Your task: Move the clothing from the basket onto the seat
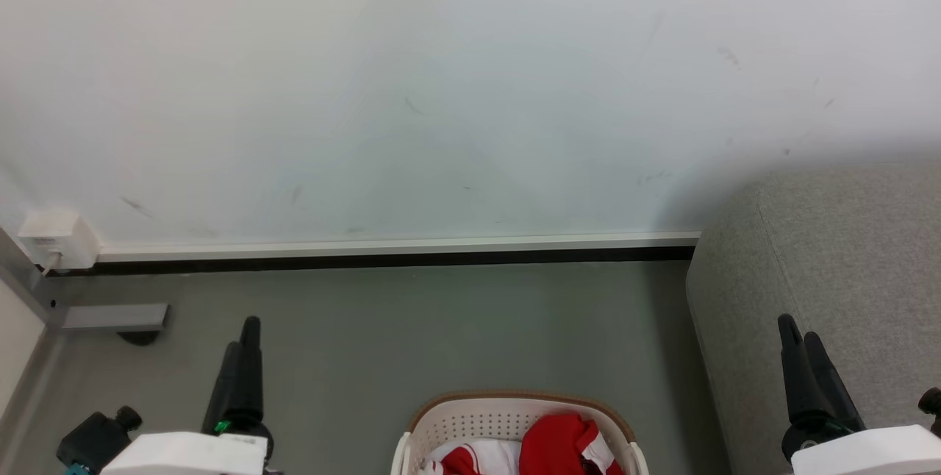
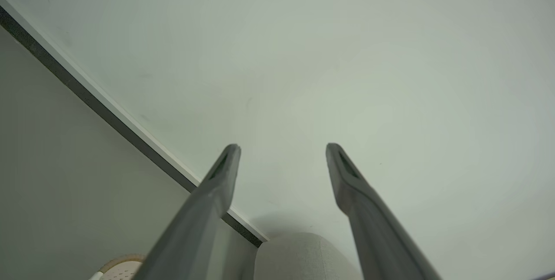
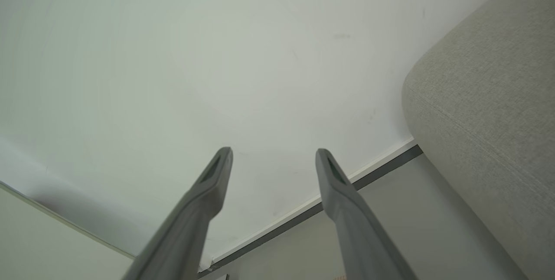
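Head view. White perforated laundry basket (image 1: 514, 397) with a thin brown rim at 6 o'clock, on the grey floor (image 1: 441, 328), cut by the bottom edge. Red clothing (image 1: 556, 440) with white stripe trim lies inside the basket, heaped toward its 3 o'clock side. Light grey sofa (image 1: 838, 254) at 3 to 4 o'clock, its rounded end against the white wall (image 1: 441, 93); well apart from the clothing. Left gripper (image 1: 251, 326) at 7 o'clock, seen edge-on, nothing near the tips. Right gripper (image 1: 800, 332) at 4 o'clock, in front of the sofa side, nothing between its tips. Small white wall box (image 1: 57, 238) at 9 o'clock, above the skirting strip (image 1: 397, 247).

Left wrist view. Both dark fingers (image 2: 217, 193) spread wide, a bare gap between them, pointing at the wall. Basket rim at 7 o'clock, sofa end at 6 o'clock, skirting running from 10 o'clock down to 6.

Right wrist view. Fingers (image 3: 342, 197) spread wide, gripping nothing, aimed at the wall. Sofa flank with a stitched seam at 3 to 4 o'clock; skirting between 5 and 7 o'clock.
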`<state>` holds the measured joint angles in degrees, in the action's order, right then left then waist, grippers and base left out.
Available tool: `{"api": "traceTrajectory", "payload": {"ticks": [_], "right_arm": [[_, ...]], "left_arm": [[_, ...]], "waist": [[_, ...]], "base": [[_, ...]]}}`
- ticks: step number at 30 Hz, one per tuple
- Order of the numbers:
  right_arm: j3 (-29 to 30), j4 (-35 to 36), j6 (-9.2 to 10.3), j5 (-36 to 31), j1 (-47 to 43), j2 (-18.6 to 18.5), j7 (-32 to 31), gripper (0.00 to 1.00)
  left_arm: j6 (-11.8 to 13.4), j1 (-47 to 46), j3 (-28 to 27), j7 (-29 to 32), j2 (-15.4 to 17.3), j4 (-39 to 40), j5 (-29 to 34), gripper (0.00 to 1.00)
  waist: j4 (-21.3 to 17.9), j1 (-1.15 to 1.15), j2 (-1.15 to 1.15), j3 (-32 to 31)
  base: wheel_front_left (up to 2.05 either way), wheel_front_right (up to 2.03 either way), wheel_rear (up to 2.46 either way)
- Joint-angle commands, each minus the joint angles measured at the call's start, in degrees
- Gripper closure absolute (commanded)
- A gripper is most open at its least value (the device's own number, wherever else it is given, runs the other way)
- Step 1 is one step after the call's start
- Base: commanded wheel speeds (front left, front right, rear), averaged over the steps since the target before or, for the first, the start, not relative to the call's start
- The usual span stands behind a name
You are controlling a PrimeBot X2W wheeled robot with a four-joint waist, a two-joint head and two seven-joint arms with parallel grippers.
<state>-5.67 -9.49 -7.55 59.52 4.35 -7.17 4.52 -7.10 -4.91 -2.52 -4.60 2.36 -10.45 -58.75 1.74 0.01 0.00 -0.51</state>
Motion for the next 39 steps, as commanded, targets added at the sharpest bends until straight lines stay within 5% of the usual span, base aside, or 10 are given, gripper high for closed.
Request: {"api": "traceTrajectory", "payload": {"ticks": [1, 14, 39], "right_arm": [[-0.32, 0.76, 0.05, -2.37, 0.88, -0.75, 0.57, 0.00], [-0.92, -0.90, 0.06, -12.54, 1.03, -0.22, 2.83, 0.00], [-2.38, -4.59, 0.08, -25.26, 1.20, -0.27, 6.41, 0.00]], "left_arm": [[-0.26, -0.80, 0.11, -0.52, 0.49, 0.85, 2.59, 0.00], [1.45, -0.82, 2.43, -2.75, 0.55, 0.22, 18.42, 0.00], [3.27, -0.61, 4.55, -6.35, 0.64, -0.74, 32.62, 0.00]], "waist": [[0.01, -0.01, 0.00, -0.01], [0.79, -0.01, 0.00, -0.40], [0.78, -0.01, 0.00, -1.17]], "base": [[0.00, 0.00, 0.00], [0.00, 0.00, 0.00], [0.00, 0.00, 0.00]]}}
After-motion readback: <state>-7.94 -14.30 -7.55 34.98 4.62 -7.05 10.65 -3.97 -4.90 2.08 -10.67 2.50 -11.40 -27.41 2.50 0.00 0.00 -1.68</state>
